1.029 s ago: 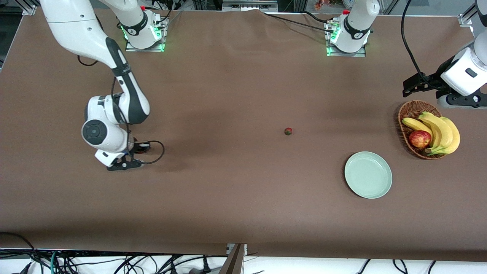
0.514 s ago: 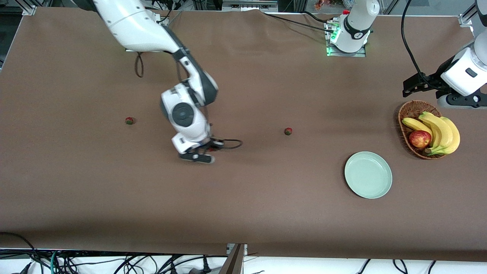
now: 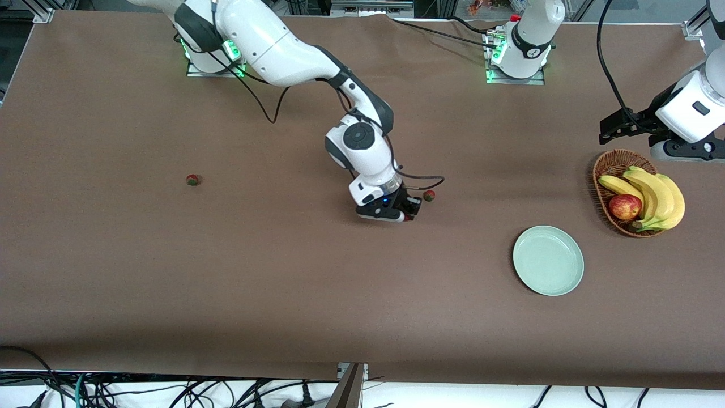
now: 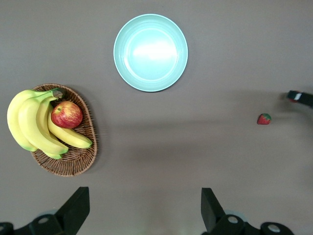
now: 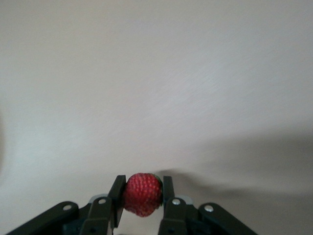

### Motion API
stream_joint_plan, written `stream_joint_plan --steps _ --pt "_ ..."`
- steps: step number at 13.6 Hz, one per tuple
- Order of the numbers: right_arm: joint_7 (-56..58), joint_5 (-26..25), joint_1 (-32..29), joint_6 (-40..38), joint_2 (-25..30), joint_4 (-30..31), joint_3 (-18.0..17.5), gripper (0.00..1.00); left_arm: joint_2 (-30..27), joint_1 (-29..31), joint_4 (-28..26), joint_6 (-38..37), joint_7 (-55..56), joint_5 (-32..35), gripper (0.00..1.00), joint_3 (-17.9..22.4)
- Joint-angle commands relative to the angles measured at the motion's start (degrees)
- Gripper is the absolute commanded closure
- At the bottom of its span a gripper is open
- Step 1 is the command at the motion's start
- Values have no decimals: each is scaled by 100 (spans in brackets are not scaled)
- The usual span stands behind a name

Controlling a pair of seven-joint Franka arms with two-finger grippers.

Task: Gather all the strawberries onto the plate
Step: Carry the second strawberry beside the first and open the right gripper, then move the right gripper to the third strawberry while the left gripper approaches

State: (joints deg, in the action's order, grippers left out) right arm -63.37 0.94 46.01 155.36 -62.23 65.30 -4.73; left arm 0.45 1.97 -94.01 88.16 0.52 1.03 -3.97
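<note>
Strawberries are the small things here, and only two lie in plain sight on the brown table (image 3: 317,294): one strawberry (image 3: 429,195) near the middle and another (image 3: 193,180) well apart from it, toward the right arm's end. The third strawberry (image 5: 142,194) is nearly lost in the front view, tucked under the right arm's wrist; the right wrist view shows it clearly, pinched between the two black fingers (image 5: 116,200) of the right gripper (image 3: 409,214), which is clamped on it. That gripper hangs low over the table just beside the middle strawberry, and its wrist housing blocks any clean look at the fingers from the front.

The left gripper (image 4: 142,210) is up in the air at the left arm's end of the table; only the two finger stubs show in its own wrist view, spread wide apart with nothing between them. In the front view that arm is cut off by the frame edge.

The plate (image 3: 548,260), pale mint green, sits bare, nearer to the front camera than the wicker basket (image 3: 601,170), which holds bananas (image 3: 657,195) and an apple (image 3: 625,206). I can read no writing or labels anywhere. Cables (image 3: 170,391) trail along the table's near edge.
</note>
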Motion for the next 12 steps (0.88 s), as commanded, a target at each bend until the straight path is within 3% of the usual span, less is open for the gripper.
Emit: stream_joint_plan --steps 1,4,8,10,12 --pt "-176 -224 119 144 -202 -334 60 1 -2 14 67 -80 0 -147 0 11" --pt "130 -446 -451 -1100 410 -334 -1 0 -2 14 67 -80 -26 -147 0 11" --pt "1622 -411 -1338 -3192 1238 -264 -116 0 -2 14 67 -80 -26 -147 0 11" --pt "2378 -411 -1769 -3731 1747 391 -124 0 -2 14 58 -80 -17 -147 0 11" --pt "3116 -419 -2182 -3969 2431 1471 -116 0 -2 14 58 -80 -8 -147 0 11"
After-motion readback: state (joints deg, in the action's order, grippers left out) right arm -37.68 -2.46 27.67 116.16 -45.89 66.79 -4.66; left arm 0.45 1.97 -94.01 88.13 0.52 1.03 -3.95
